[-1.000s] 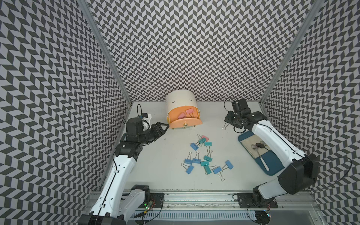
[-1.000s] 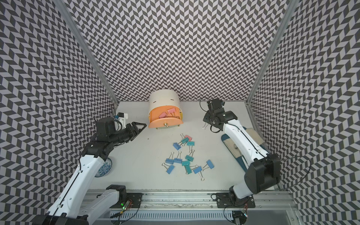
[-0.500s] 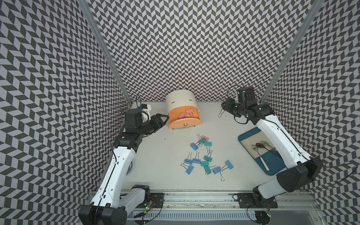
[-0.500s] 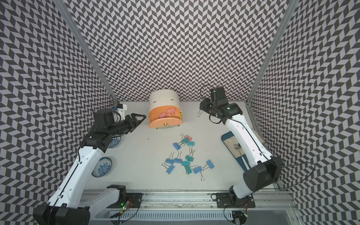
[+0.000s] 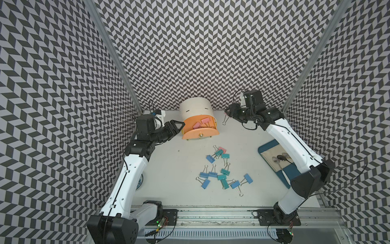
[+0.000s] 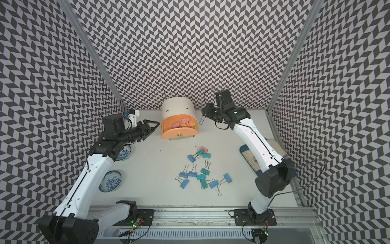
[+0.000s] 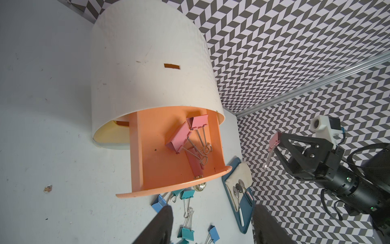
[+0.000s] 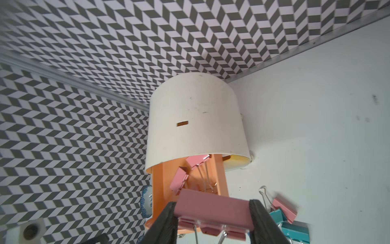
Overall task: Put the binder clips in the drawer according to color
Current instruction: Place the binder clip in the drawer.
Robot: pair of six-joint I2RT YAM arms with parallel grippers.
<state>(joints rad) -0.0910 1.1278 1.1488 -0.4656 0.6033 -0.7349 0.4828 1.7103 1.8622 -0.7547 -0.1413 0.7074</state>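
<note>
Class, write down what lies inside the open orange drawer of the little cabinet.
At least two pink clips lie in the orange drawer, wire handles overlapping. The white cabinet shell covers the drawer's rear, so anything there is hidden.

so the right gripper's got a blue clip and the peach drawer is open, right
Not quite: the clip in the right gripper is pink, not blue, as the right wrist view shows plainly. The rest holds: the gripper has it clamped between its fingers, and the peach drawer is open.
</note>
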